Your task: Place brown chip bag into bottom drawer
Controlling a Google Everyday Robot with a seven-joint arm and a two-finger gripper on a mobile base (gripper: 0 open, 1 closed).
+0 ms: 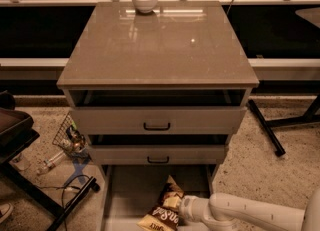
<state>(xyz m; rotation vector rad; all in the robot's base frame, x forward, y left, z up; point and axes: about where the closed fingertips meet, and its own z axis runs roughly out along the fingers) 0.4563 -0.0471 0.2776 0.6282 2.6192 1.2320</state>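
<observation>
Claw (pixel 182 209) and brown chip bag (pixel 166 211) block bottom drawer (pixel 125 195) right side; left free.

Small white bowl (pixel 144 0) on cabinet top (pixel 160 50), wire basket (pixel 66 135) on floor (pixel 260 175)

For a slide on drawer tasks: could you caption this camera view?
Gripper, low right, at the brown chip bag in the open bottom drawer of a three-drawer cabinet.
</observation>
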